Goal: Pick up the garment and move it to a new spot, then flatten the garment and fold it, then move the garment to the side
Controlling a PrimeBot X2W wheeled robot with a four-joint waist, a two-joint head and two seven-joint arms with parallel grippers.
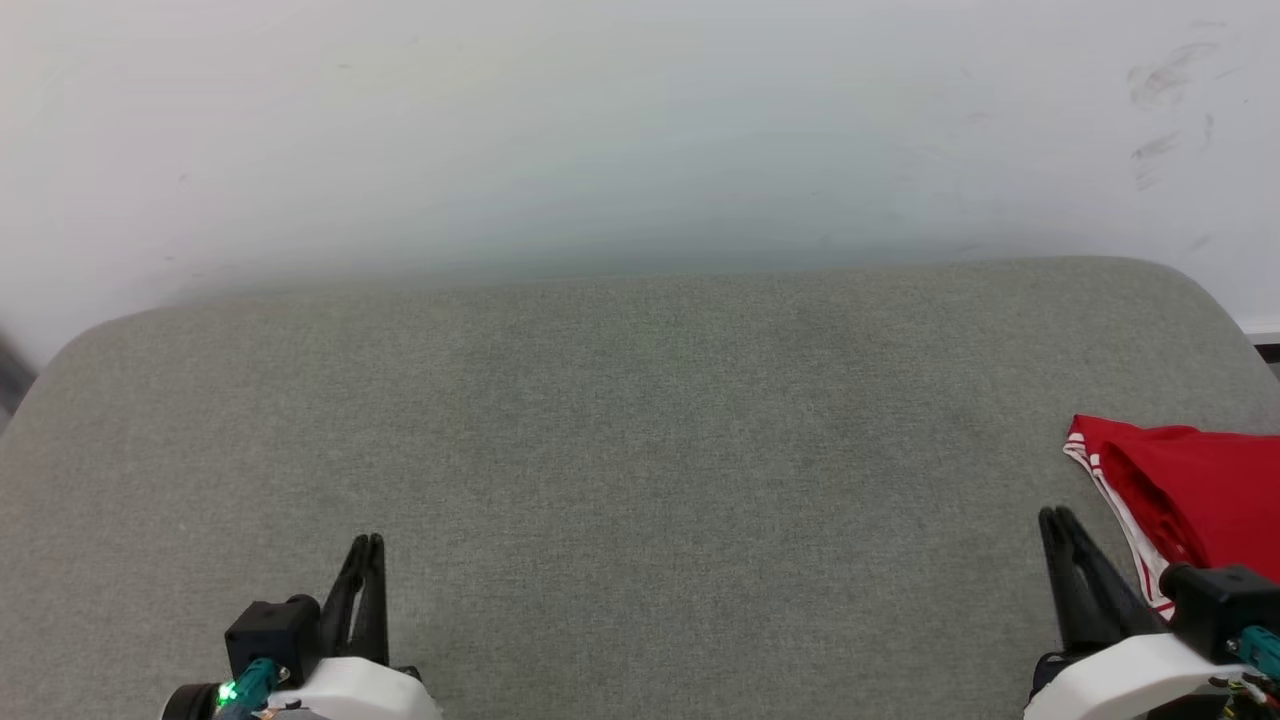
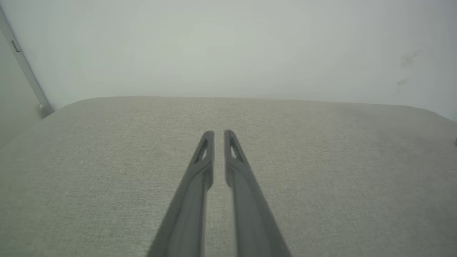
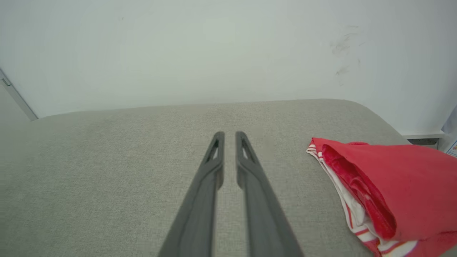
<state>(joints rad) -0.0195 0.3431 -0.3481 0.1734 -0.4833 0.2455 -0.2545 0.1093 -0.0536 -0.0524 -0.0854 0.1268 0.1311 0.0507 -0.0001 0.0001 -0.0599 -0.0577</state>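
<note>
The garment [image 1: 1195, 490] is a folded red bundle with white and red-striped trim. It lies at the right edge of the grey fabric surface [image 1: 640, 450]. In the right wrist view the garment [image 3: 392, 185] lies to the right of my fingers, clear of them. My right gripper [image 1: 1055, 518] [image 3: 229, 134] hovers just left of the bundle. Its fingers are drawn together with only a thin slit between them and hold nothing. My left gripper [image 1: 366, 542] [image 2: 219, 132] is low at the near left over bare fabric, its fingers likewise together and empty.
A pale wall [image 1: 640, 130] rises behind the padded surface, with dark scuff marks [image 1: 1165, 80] at the upper right. The surface has rounded far corners. A grey vertical strip [image 2: 25, 67] runs down the wall at the far left.
</note>
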